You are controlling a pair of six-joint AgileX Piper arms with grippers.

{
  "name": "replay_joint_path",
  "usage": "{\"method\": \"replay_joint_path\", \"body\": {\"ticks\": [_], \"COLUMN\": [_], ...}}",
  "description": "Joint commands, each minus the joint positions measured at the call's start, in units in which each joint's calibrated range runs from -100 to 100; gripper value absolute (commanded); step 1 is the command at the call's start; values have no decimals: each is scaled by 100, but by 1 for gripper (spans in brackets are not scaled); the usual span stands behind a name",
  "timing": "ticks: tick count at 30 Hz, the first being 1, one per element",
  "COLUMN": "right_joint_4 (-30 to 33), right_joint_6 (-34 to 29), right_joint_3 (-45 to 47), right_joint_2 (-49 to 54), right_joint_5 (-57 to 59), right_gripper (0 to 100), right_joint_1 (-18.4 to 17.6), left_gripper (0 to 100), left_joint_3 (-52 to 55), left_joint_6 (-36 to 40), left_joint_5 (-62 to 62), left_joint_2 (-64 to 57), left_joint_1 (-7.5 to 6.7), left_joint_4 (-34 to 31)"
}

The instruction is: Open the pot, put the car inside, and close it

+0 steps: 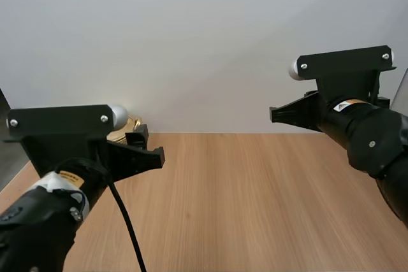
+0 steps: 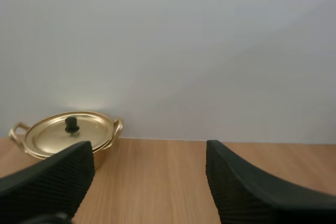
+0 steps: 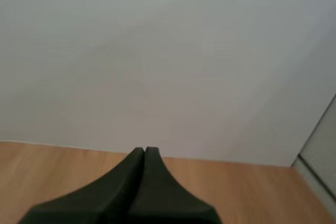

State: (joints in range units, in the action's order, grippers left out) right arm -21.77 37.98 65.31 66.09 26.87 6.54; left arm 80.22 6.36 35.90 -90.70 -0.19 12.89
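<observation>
Left gripper (image 2: 149,153) stands released short of the pot (image 2: 105,153); right gripper (image 3: 144,151) clenched empty; thin metal lid (image 2: 47,136) likely light, slippery; pinch its black knob (image 2: 72,125).

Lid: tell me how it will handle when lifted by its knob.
The lid looks like thin, shiny metal, so probably stiff and light. Its small black knob gives a narrow grip, so the lid may tilt once lifted. The shallow pot could slide on the smooth table if nudged.

The pot (image 2: 66,137) stands on the table's (image 2: 157,182) far left.
</observation>
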Motion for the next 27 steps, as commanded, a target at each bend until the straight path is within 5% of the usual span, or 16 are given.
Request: {"method": "replay_joint_path", "body": {"ticks": [1, 7, 18, 27], "right_joint_4": [-134, 2, 562, 236], "right_joint_6": [0, 42, 42, 7], "right_joint_3": [-4, 163, 2320, 3297], "right_joint_2": [3, 3, 3, 3], "right_joint_5": [597, 202, -2459, -3561], "right_gripper": [0, 0, 0, 0], "right_joint_1": [1, 1, 1, 1], "left_gripper": [98, 98, 98, 98], "left_joint_3": [990, 1206, 1733, 1978], "left_joint_6": [878, 1075, 1190, 1290], "left_joint_5": [-466, -545, -391, -706], "left_joint_2": [-33, -53, -643, -854], "left_joint_1": [14, 14, -7, 74], "left_joint_4": [-2334, -2281, -2284, -2273]}}
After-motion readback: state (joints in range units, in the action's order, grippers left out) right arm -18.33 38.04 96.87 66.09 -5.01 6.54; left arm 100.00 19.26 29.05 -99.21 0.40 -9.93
